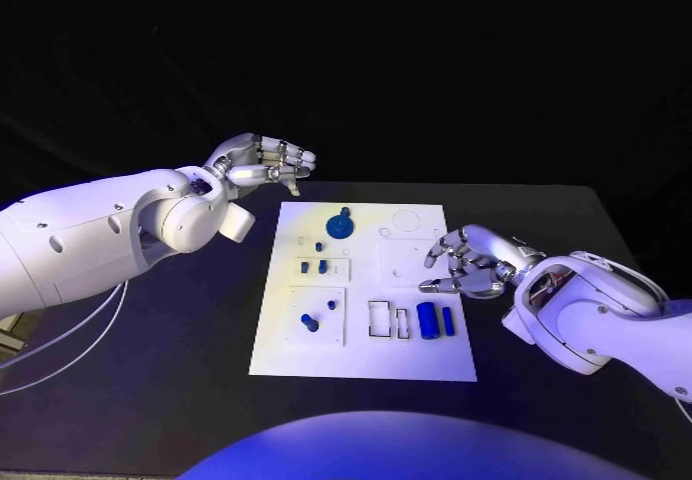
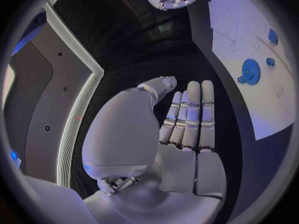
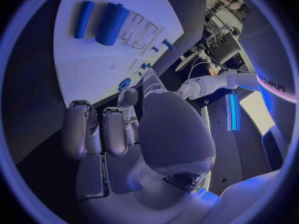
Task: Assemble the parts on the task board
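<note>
The white task board [image 1: 364, 352] lies in the middle of the table. On it I see a blue gear [image 1: 342, 224] at the far end, four small blue pieces [image 1: 315, 266] below it, a blue peg [image 1: 309, 322], and two blue cylinders [image 1: 436, 320] beside empty rectangular slots [image 1: 389, 319]. My left hand [image 1: 264, 160] hovers beyond the board's far left corner, fingers extended side by side [image 2: 187, 119], holding nothing. My right hand [image 1: 464, 262] hangs over the board's right edge just above the cylinders [image 3: 112, 24], fingers loosely bent [image 3: 106, 129], with nothing in them.
Black table [image 1: 173, 380] surrounds the board on all sides. White cables [image 1: 58, 340] trail off the table's left edge under my left arm.
</note>
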Controlling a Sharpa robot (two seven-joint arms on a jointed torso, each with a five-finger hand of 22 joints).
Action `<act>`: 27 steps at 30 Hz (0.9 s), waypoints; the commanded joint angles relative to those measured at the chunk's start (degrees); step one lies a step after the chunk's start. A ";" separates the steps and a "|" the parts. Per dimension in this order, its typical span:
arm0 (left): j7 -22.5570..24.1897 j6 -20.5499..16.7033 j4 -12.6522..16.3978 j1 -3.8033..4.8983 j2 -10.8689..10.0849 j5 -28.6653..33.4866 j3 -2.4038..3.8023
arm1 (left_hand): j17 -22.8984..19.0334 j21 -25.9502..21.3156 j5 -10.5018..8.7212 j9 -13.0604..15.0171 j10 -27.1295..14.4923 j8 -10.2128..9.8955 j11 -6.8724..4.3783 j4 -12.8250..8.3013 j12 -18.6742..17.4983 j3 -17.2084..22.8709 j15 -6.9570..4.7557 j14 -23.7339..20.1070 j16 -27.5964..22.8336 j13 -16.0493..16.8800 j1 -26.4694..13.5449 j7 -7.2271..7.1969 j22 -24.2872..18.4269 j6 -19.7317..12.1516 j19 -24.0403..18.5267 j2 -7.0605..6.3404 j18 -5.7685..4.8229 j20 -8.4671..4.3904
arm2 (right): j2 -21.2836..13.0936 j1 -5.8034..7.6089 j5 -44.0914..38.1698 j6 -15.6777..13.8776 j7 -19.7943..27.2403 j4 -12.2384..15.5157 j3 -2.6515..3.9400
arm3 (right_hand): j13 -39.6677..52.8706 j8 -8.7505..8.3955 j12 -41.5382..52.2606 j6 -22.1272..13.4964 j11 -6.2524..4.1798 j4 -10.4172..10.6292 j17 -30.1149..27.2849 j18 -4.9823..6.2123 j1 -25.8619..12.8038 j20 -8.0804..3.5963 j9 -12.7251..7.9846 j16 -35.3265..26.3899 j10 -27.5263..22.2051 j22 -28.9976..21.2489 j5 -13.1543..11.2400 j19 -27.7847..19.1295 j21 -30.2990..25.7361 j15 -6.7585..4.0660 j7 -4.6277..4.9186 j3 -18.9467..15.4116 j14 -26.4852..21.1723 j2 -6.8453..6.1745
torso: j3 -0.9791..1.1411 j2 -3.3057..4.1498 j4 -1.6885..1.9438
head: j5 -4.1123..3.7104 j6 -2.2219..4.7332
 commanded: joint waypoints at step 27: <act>0.93 0.77 1.54 -0.10 -0.54 -0.01 -0.08 | -0.07 0.23 0.05 -0.08 -0.64 -0.06 -0.03 -0.11 0.51 0.17 0.12 -0.49 -0.08 -0.04 -0.66 1.35 0.09 -0.34 -0.31 -0.04 0.69 0.11 | -1.54 -6.69 -0.56 1.00 -9.20 0.87 -0.52 | 23.82 3.17 17.64 1.21 -0.66 0.20 9.48 -1.90 -3.65 -0.48 2.39 4.39 8.04 12.42 -0.12 3.29 6.31 -0.64 -0.87 -3.23 3.39 2.19 | -0.11 -0.28 -0.04 | -2.96 0.01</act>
